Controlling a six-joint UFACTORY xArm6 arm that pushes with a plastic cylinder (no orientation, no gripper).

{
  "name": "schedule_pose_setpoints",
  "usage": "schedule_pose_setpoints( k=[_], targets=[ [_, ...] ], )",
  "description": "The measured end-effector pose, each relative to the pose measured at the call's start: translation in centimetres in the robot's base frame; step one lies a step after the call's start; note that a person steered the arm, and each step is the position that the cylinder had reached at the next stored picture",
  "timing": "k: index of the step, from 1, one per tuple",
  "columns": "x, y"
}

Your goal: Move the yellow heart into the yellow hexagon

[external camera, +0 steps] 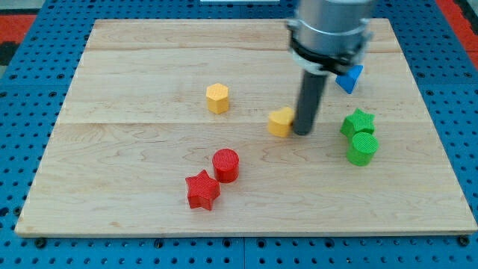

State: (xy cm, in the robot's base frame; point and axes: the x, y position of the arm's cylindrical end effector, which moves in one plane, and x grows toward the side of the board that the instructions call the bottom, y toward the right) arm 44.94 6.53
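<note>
The yellow heart (281, 122) lies near the middle of the wooden board. My tip (302, 132) stands right against the heart's right side, touching it or nearly so. The yellow hexagon (217, 98) sits apart from the heart, toward the view's left and a little higher. The dark rod rises from the tip toward the view's top into the grey arm body.
A red cylinder (225, 164) and a red star (202, 190) lie below the hexagon. A green star (358, 122) and a green cylinder (363, 148) sit at the right. A blue block (349, 78) is partly hidden behind the arm. The wooden board (112, 164) rests on a blue pegboard.
</note>
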Motion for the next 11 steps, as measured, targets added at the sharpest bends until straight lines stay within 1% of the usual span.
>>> schedule_pose_setpoints(
  k=[1,2,3,4,5,7,11],
  targets=[
    [-3.9,-3.6],
    [-3.5,-4.3],
    [-0.7,-3.7],
    [-3.8,-5.9],
    [-4.5,-8.8],
    [-4.5,-7.3],
    [-4.3,-6.6]
  ],
)
